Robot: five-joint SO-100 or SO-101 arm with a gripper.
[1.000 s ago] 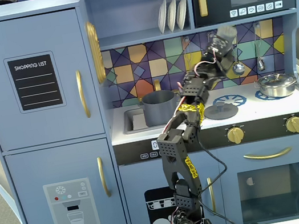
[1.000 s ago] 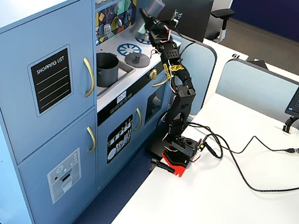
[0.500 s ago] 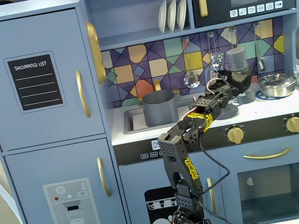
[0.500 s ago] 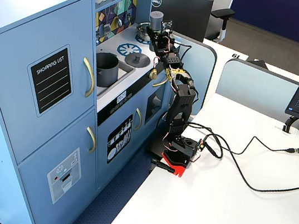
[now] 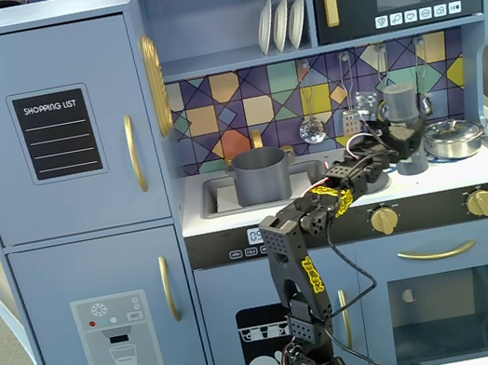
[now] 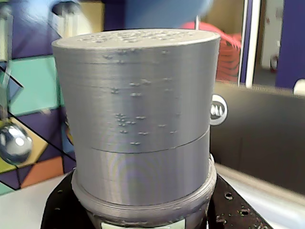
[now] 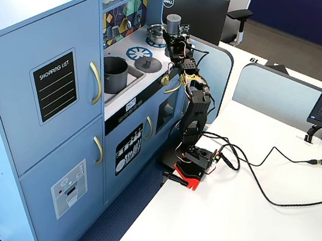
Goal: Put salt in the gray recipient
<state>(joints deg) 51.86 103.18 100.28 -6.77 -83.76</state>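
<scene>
Salt shaker [image 5: 404, 121] is standing upright on the toy stove's right side with the claw [image 5: 404, 141] seemingly gripping it, while carrying over to the gray stockpot [image 5: 262, 175] in the sink is remaining.

Matte gray cylindrical stockpot [image 5: 261, 176]; dark gray ridged cylindrical salt shaker [image 6: 138, 119]; pale blue wooden toy kitchen [image 5: 71, 222], multicoloured geometric tile backsplash [image 5: 213, 112], gold handles [image 5: 135, 152].

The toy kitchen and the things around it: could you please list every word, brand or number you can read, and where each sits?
"SHOPPING LIST": black board on the upper left door.
Dell logo: dark monitor back behind the kitchen.
Display and buttons under the sink: too small to read.
Microwave icons: no text.
</scene>
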